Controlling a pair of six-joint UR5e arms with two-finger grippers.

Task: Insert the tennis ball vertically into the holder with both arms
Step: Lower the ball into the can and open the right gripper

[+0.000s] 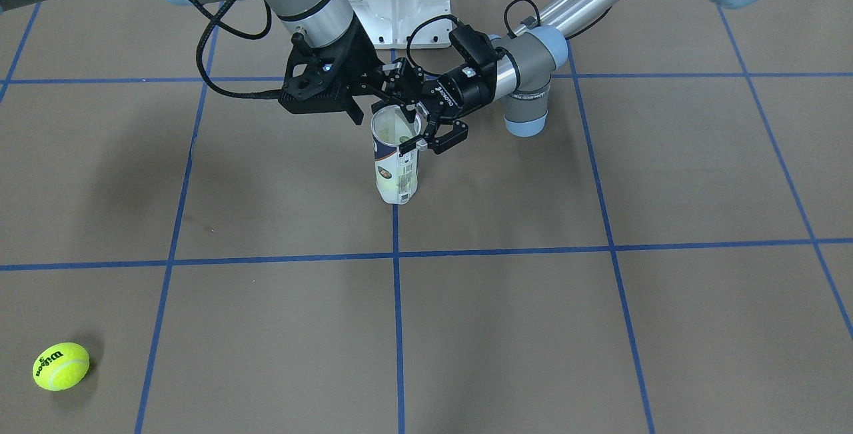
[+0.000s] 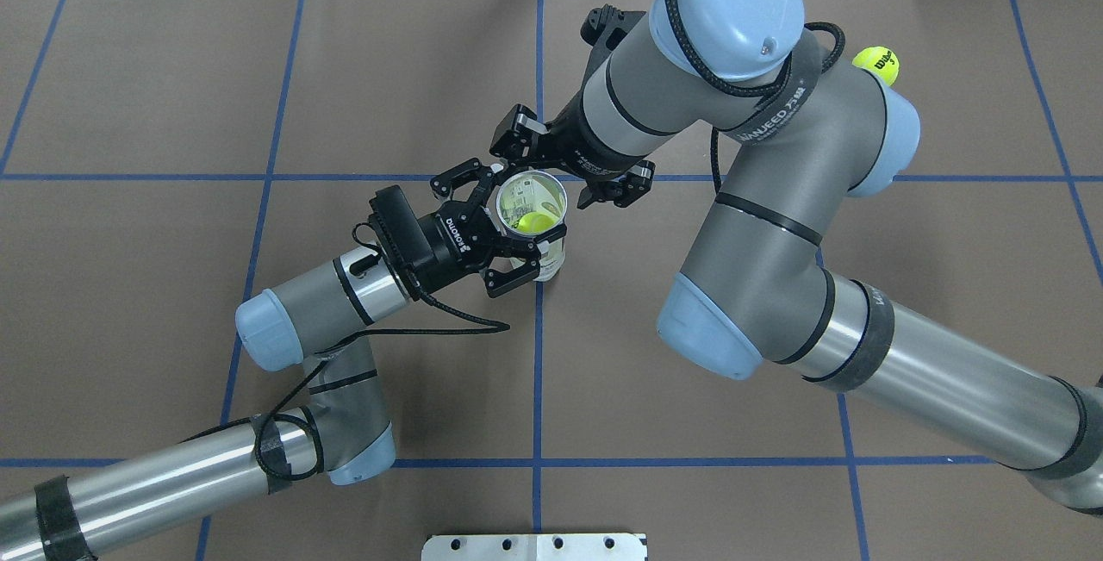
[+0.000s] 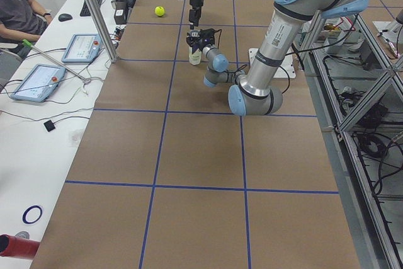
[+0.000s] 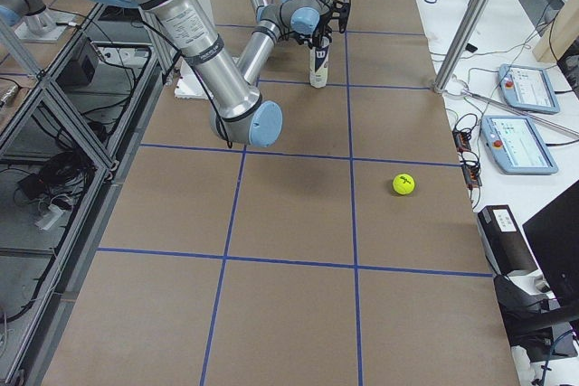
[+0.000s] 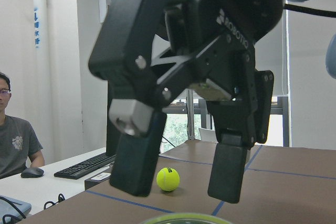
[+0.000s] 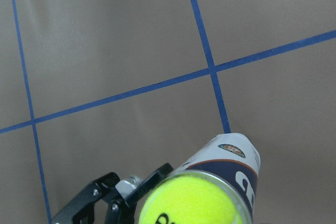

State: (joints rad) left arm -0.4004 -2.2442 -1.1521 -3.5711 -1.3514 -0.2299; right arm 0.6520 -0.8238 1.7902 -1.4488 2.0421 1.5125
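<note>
With the tennis ball [image 2: 534, 221] inside the upright holder [image 1: 397, 174] mid-surface, our left claw [image 2: 514, 231] wide open around its side, we'd lift the wide-spread right claw [image 5: 181, 184] straight up, clear of the rim, without nudging it.

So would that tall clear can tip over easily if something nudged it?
Probably tippy: the can stands tall and narrow on a small base. Likely light for its size, being clear plastic, though the ball inside adds some weight. Knocked flat, its round body would likely roll.
</note>
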